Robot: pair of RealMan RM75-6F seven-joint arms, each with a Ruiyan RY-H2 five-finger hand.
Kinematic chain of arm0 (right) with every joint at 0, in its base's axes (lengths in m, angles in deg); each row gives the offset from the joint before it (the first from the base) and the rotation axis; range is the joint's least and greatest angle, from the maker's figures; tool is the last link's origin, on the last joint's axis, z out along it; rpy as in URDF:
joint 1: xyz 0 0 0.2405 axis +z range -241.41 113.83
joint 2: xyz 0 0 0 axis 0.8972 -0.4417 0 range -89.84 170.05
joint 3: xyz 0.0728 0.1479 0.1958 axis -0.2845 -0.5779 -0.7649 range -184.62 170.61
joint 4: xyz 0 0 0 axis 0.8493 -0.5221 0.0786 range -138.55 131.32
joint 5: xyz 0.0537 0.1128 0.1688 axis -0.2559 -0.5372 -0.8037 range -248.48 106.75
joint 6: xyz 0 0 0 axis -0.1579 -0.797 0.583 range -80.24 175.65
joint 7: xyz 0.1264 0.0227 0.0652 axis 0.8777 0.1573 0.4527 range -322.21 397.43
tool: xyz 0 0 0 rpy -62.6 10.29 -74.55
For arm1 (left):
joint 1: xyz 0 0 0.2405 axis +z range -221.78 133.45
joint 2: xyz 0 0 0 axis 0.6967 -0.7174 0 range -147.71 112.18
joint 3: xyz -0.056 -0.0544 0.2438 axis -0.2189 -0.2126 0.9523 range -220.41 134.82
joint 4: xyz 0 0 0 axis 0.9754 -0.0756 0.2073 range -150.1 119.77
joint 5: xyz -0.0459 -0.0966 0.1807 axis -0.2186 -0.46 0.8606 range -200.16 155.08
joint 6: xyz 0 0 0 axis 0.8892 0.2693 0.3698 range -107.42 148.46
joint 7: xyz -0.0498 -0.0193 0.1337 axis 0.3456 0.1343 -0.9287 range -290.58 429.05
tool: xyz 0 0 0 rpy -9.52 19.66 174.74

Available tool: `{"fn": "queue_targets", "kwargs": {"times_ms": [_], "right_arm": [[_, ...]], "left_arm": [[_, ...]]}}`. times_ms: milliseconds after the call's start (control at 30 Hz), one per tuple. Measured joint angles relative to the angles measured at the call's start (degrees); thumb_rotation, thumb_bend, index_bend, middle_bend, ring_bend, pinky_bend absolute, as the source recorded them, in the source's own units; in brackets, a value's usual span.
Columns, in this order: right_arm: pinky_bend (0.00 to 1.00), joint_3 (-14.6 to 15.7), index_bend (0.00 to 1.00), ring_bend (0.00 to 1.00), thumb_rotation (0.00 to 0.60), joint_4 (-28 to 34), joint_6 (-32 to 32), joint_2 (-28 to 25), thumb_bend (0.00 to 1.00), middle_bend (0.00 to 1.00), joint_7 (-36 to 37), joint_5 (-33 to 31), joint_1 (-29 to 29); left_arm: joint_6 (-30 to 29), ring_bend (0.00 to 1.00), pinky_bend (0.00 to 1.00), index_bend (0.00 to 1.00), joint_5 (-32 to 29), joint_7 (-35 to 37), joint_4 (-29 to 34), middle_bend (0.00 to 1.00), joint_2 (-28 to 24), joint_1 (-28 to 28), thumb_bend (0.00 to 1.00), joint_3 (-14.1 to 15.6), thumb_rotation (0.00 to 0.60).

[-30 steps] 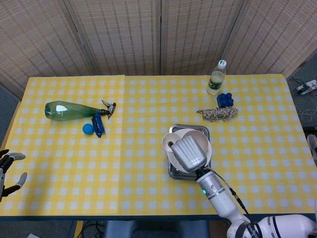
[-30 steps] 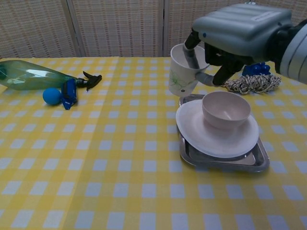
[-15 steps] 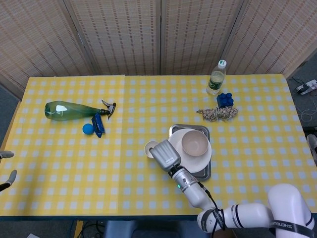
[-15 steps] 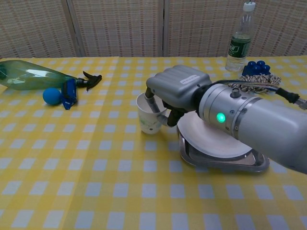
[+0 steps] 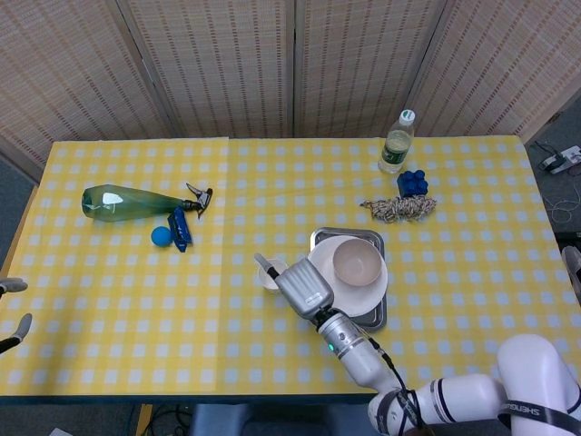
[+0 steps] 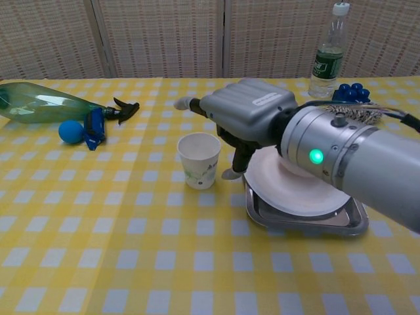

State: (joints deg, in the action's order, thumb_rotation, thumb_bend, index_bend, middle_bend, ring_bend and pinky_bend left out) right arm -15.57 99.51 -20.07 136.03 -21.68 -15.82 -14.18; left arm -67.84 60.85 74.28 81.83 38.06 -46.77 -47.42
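The white paper cup with a faint green print (image 6: 199, 160) now stands upright on the yellow-checked worktop (image 6: 98, 216), just to the left of the square metal tray (image 6: 308, 220). One second ago the right hand (image 6: 244, 121) carried it in the air above the tray; half a second ago the cup was down on the cloth with the fingers around it. At present the fingers (image 6: 186, 103) are spread apart and clear of the cup, holding nothing, with one fingertip low beside the cup's right wall. Judgement: the cup has been set down and released; it stands unaided.

The left hand (image 5: 13, 309) shows only at the worktop's left edge in the head view, fingers apart, holding nothing, well away from everything.

The chest view shows a gap between cup and fingers and the cup's empty interior; the hand there hides the pale pink bowl (image 5: 356, 261) on the white round plate (image 6: 295, 193). The head view shows the bowl plainly, sitting on the plate in the tray, but the hand overlaps the cup (image 5: 270, 273), so the release cannot be confirmed from it.

Further off: a green spray bottle lying on its side (image 5: 127, 201), a blue ball (image 5: 161, 236), a clear water bottle (image 5: 397, 143).
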Motion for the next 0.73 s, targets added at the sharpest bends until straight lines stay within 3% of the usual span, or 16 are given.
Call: {"fn": "queue_targets", "kwargs": {"times_ms": [100, 333, 467, 733], "right_arm": [[0.91, 1.7, 0.28, 0.67, 0.6, 7.1, -5.7, -4.4, 0.04, 0.54, -3.9, 0.1, -2.1], [0.58, 9.5, 0.31, 0.43, 0.6, 17.3, -20.1, -17.9, 0.07, 0.44, -4.9, 6.2, -12.3], [0.49, 14.4, 0.31, 0.42, 0.6, 18.3, -24.5, -24.8, 0.08, 0.43, 0.6, 11.1, -18.8], [0.49, 18.7, 0.31, 0.41, 0.6, 11.4, -28.4, -30.1, 0.1, 0.42, 20.0, 18.1, -27.8]], "left_arm": [[-0.2, 0.17, 0.36, 0.44, 1.3, -0.1, -0.1, 0.32, 0.3, -0.1, 0.36, 0.3, 0.6], [-0.6, 0.17, 0.37, 0.45, 4.0, -3.0, 0.1, 0.32, 1.4, -0.1, 0.36, 1.6, 0.6], [-0.6, 0.17, 0.37, 0.45, 4.7, -5.1, 0.6, 0.32, 1.8, -0.1, 0.36, 2.1, 0.6], [-1.3, 0.18, 0.37, 0.45, 7.1, -8.2, 1.0, 0.32, 3.4, 0.3, 0.36, 3.3, 0.6]]}}
